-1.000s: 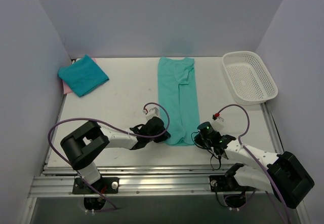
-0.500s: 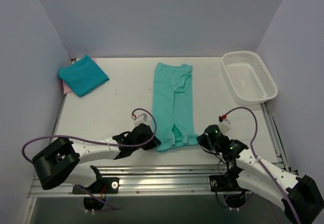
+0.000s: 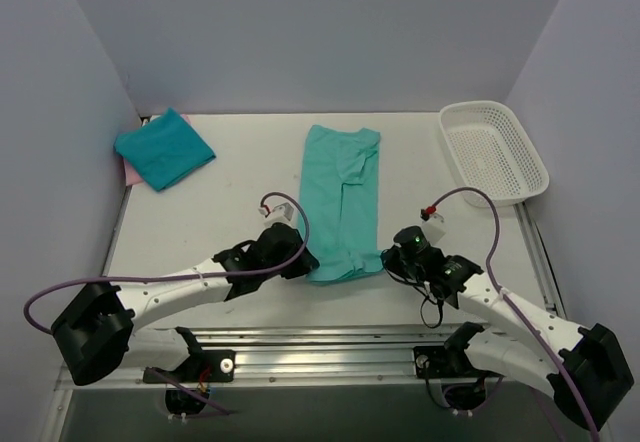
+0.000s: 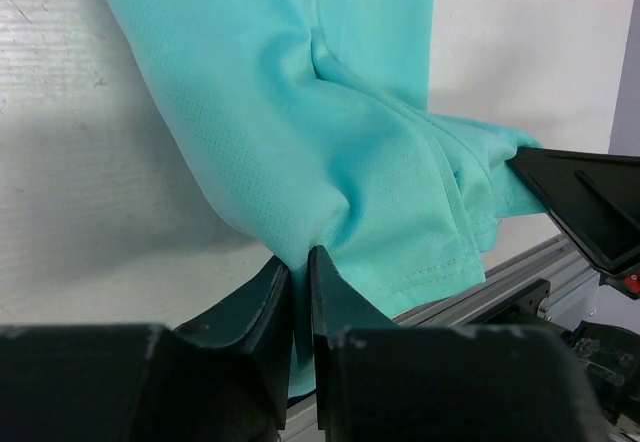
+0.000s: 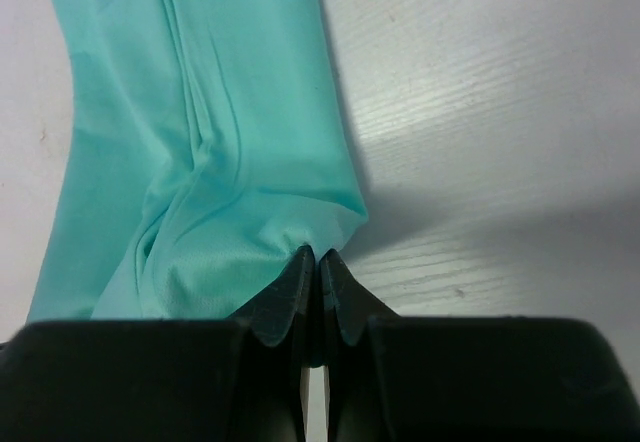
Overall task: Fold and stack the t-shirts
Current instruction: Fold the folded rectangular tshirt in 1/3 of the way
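A light teal t-shirt (image 3: pixel 342 197), folded into a long strip, lies down the middle of the table. My left gripper (image 3: pixel 303 262) is shut on its near left hem corner, and the cloth (image 4: pixel 330 132) bunches between the fingers (image 4: pixel 299 260). My right gripper (image 3: pixel 388 264) is shut on the near right hem corner, pinching the shirt (image 5: pixel 230 142) at the fingertips (image 5: pixel 311 255). The near end is raised slightly off the table. A bluer teal t-shirt (image 3: pixel 163 148) lies folded at the far left on a pink one (image 3: pixel 128 170).
A white mesh basket (image 3: pixel 493 152) stands at the far right. The table's metal front rail (image 3: pixel 330 347) runs just in front of the grippers. The right gripper's black body (image 4: pixel 585 202) shows at the right of the left wrist view.
Both grippers pulled the shirt's near hem toward the front edge, then carried it slightly back and up. The whole strip slid a little toward the front and left.
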Action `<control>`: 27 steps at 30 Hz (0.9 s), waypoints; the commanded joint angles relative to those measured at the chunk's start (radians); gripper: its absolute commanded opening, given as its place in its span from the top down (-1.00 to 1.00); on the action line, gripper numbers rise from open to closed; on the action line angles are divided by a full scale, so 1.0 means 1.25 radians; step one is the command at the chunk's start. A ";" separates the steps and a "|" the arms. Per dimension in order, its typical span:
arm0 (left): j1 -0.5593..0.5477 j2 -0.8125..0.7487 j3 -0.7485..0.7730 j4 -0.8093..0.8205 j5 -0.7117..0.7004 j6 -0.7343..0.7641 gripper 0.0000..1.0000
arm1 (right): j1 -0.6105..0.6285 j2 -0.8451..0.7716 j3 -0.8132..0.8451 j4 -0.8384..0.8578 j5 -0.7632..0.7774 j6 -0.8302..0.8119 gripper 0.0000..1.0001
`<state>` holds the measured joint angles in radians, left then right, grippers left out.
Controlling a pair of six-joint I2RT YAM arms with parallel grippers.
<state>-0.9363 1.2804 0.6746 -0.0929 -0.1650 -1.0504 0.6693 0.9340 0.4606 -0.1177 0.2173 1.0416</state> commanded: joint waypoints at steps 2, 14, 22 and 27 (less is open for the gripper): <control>0.043 -0.016 0.052 -0.030 0.052 0.035 0.60 | 0.008 0.030 0.092 -0.032 0.036 -0.054 1.00; 0.173 0.000 0.096 -0.012 0.172 0.072 0.42 | 0.011 0.171 0.254 -0.057 0.072 -0.139 1.00; 0.286 0.130 0.198 0.030 0.263 0.104 0.42 | -0.031 0.375 0.355 0.013 0.077 -0.182 1.00; 0.337 0.279 0.277 0.113 0.311 0.097 0.43 | -0.049 0.512 0.439 0.030 0.066 -0.182 1.00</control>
<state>-0.5430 1.5429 0.9417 -0.0566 0.1528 -0.9455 0.6216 1.5139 0.9371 -0.0994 0.2806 0.8345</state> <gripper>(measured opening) 0.289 0.008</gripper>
